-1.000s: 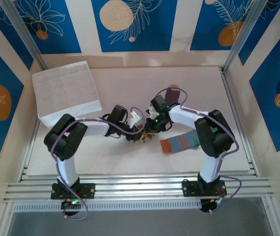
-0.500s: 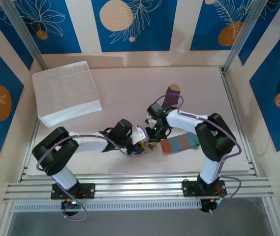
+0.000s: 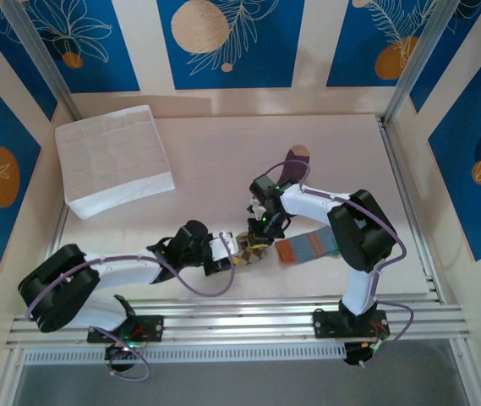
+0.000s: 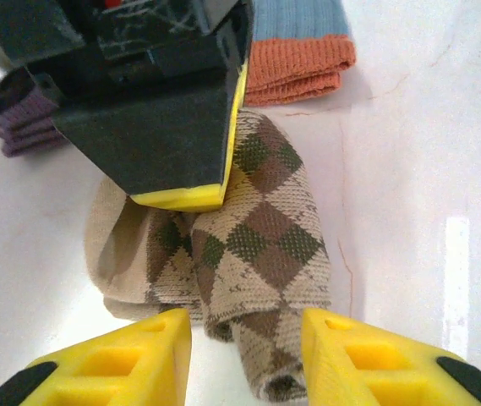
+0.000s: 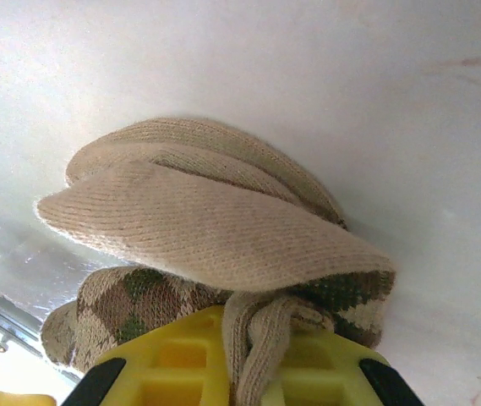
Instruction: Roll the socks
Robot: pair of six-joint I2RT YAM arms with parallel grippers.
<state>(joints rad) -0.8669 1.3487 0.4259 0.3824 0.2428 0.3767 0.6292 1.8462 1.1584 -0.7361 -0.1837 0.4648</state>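
Pinching the diamond sock with the right gripper, jaws closed tight on a twisted tan strand of it. Pressing that sock down onto the table near the front middle, as a loose, half-rolled bundle with tan folds bulging out above the grip.

Reaching in low from the left with the left gripper, pointing toward the right one. Holding its jaws partly apart and gripping nothing. Straddling the sock's near rolled end with the yellow fingertips, one tip seeming to be just touching the fabric, the other standing a little clear of it. Meeting almost tip to tip over the bundle in the top view, the right gripper coming down from behind it, the left one lying along the table beside it.

Touching neither of the other two socks. Lying flat just right of the bundle, orange cuff turned toward it: the striped sock, close beside, though touching or not cannot be told. Lying farther back and well apart, partly crossed by the right arm's cable: the purple sock. Sitting well apart from all this, at the table's back left corner: the box.
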